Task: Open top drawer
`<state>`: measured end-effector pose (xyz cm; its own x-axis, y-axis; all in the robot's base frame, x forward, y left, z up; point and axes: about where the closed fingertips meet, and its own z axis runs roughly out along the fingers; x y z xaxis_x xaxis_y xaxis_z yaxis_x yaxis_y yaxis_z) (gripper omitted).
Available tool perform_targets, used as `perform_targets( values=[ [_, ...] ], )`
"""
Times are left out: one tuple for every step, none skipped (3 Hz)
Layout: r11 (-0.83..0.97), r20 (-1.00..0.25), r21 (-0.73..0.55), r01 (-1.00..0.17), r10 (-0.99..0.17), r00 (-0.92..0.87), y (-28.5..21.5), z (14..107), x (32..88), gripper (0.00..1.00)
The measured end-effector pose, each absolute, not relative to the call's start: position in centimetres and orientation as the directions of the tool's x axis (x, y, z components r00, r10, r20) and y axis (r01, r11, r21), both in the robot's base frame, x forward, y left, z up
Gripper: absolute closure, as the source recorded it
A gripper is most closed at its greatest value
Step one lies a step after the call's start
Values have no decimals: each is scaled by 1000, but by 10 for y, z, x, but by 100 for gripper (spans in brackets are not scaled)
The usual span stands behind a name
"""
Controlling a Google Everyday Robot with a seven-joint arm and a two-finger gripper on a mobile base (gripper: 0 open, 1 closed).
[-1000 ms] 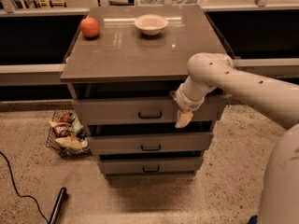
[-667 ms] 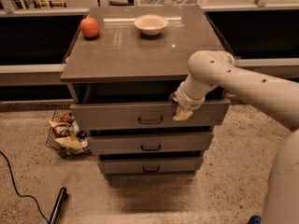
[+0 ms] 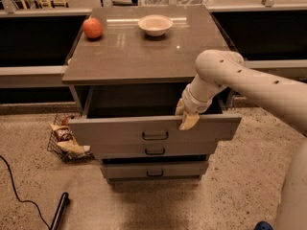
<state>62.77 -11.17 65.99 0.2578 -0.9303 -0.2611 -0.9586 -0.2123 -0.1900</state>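
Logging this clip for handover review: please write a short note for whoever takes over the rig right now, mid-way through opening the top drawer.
The gripper sits at the upper edge of the top drawer front, right of its handle. It holds that edge.
The top drawer stands pulled partway out from under the cabinet top, showing a dark inside; no contents can be made out.
The two lower drawers sit further back.
Done: the drawer is partly open.
Left: probably pull it further if full opening is wanted, then move the arm clear.
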Motion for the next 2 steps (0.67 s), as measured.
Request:
perform_targets(
  values=[
    [-212, -261, -190, -959, -930, 258, -112, 659, 628, 81],
    [-212, -261, -190, -959, -930, 258, -112, 659, 628, 58]
  ],
)
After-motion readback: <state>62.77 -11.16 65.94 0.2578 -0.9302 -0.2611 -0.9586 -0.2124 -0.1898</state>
